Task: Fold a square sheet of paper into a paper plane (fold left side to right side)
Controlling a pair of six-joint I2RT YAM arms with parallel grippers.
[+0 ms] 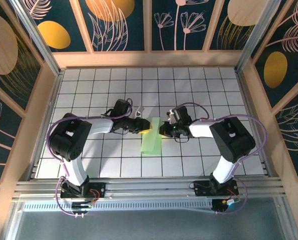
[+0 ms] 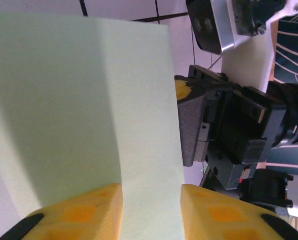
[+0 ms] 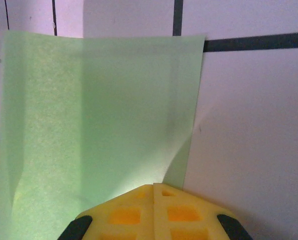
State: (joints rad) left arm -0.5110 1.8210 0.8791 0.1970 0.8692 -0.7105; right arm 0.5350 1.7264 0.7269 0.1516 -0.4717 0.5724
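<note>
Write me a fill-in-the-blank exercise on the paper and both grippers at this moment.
1. The folded sheet of paper is pale ___.
2. Seen from above, it sits ___ the left gripper and the right gripper.
3. The right gripper's jaws are ___ on the paper's edge.
4. The left gripper's yellow fingertips stand ___, with paper in the gap.
Missing words: green; between; shut; apart.

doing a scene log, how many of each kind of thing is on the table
paper: 1
hands: 2 (left hand, right hand)
total: 3
</note>
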